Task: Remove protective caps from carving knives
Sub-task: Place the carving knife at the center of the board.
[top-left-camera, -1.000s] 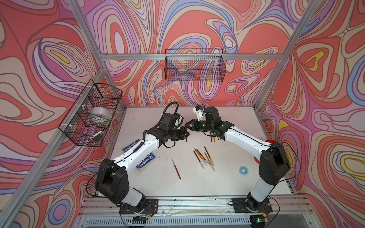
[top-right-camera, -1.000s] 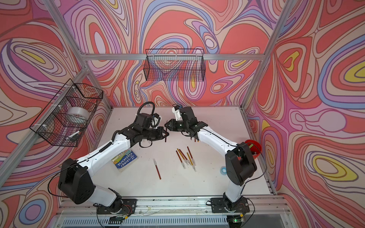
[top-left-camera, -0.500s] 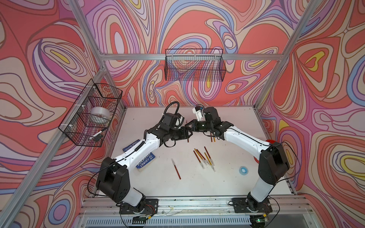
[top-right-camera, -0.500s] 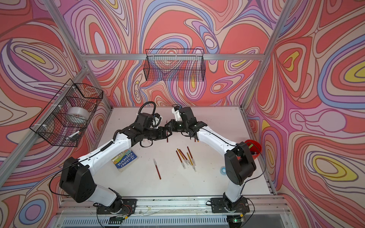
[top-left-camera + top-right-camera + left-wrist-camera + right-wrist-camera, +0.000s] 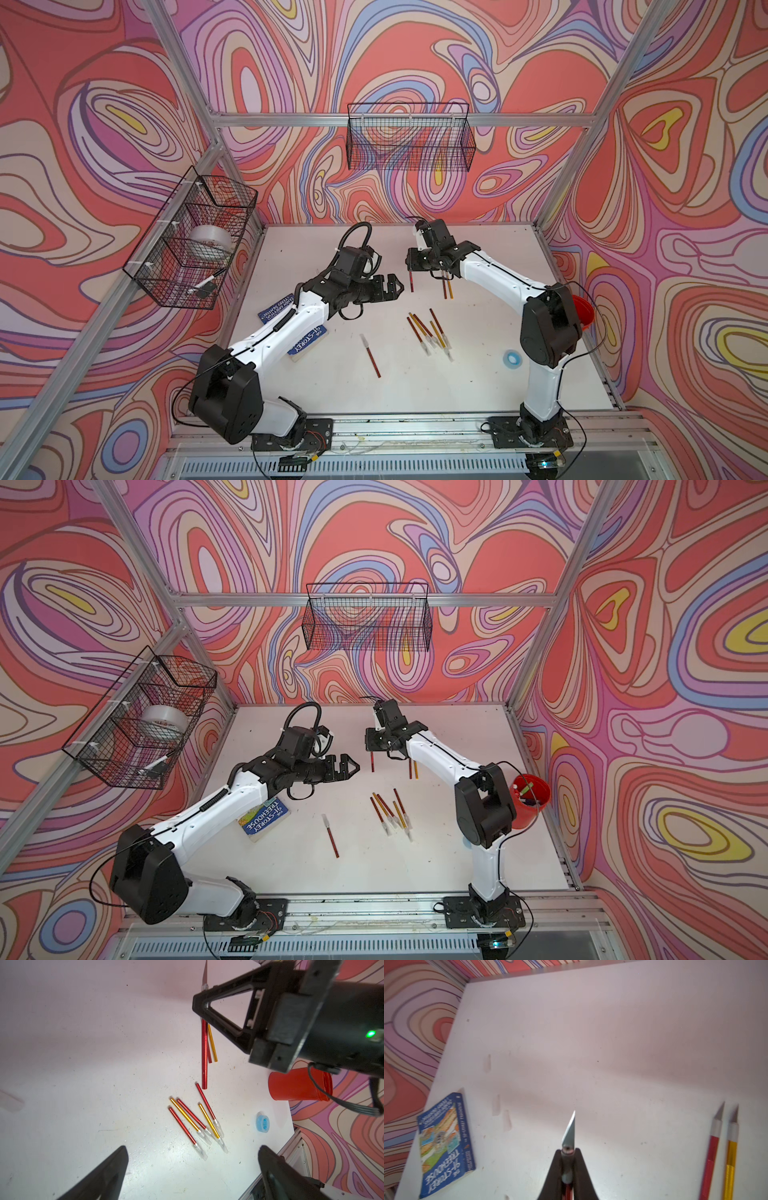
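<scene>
My right gripper (image 5: 568, 1150) is shut on a red carving knife (image 5: 204, 1053) just behind its bare grey blade (image 5: 569, 1128). It holds the knife above the table's back middle (image 5: 411, 282). My left gripper (image 5: 397, 286) stands wide open and empty just left of it, its fingers (image 5: 116, 1167) far apart. Two bare-bladed carving knives (image 5: 446, 286), red and yellow, lie under the right arm. Several knives with whitish protective caps (image 5: 201, 1150) lie in a group (image 5: 428, 332), and one capped red knife (image 5: 370, 355) lies alone. Faint translucent cap shapes (image 5: 496, 1104) lie near the book.
A blue book (image 5: 266, 818) lies partly under the left arm. A red cup (image 5: 530, 800) stands at the right edge, with a blue tape ring (image 5: 510, 358) in front of it. Wire baskets hang on the back wall (image 5: 409, 137) and left wall (image 5: 191, 241).
My left gripper has gone from shut to wide open and the right gripper, which it had met tip to tip, has moved away from it. The right gripper keeps hold of the red knife.
</scene>
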Controlling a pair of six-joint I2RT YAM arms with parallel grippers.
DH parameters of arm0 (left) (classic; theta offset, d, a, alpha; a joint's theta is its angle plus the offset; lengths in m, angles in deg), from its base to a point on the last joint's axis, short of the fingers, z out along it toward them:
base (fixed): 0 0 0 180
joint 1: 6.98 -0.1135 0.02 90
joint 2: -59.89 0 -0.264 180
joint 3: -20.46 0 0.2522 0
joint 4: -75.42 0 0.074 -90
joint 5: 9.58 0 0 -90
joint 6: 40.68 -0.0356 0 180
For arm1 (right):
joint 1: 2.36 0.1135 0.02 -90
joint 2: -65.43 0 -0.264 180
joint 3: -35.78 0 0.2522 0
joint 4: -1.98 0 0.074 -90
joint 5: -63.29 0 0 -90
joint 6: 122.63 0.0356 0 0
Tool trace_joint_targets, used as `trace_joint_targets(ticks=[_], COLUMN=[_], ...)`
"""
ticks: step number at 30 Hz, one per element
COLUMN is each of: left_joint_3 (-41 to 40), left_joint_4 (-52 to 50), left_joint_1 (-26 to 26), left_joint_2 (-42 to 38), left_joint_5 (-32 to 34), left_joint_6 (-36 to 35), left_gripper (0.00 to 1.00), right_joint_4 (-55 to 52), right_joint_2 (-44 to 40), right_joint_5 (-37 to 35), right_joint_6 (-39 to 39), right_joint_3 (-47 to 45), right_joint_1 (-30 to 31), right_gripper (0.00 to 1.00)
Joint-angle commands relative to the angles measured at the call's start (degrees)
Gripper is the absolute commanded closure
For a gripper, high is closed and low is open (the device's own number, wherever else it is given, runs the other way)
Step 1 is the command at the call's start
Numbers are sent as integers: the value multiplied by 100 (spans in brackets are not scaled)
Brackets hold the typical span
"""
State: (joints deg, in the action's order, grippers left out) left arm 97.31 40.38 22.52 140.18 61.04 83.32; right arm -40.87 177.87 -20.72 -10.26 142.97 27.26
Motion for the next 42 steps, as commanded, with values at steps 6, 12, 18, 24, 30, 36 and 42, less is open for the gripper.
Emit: trace_joint_targets(ticks=[6,12,18,24,30,36,42], left_joint_3=[-300,-358,-327,-334,-308,-254,-260], left_joint_4=[-123,36,104,181,203,230,250], left_joint_1=[-265,-383,-418,-453,-475,-488,-489], left_joint_2=[-194,-82,71,209,289,382,386], left_joint_5=[36,-142,-203,-273,-303,-389,-393], left_joint_6=[-55,-1,4,36,50,82,102], left_gripper=[0,0,0,0,0,0,0], right_joint_4=[-379,-602,-815,-962,-1015,-962,-903], right_joint_2=[654,1143,1569,1846,2015,2038,2062], right_joint_5=[-231,-269,-484,-604,-643,-606,-544], right_joint_6=[-188,-189,-285,-321,-323,-297,-268], right_joint_3=[155,429,750,992,1051,1000,906], right_joint_1=[-483,-692,-826,-939,-1036,-1091,-1117], right_gripper=[100,100,100,100,99,89,81])
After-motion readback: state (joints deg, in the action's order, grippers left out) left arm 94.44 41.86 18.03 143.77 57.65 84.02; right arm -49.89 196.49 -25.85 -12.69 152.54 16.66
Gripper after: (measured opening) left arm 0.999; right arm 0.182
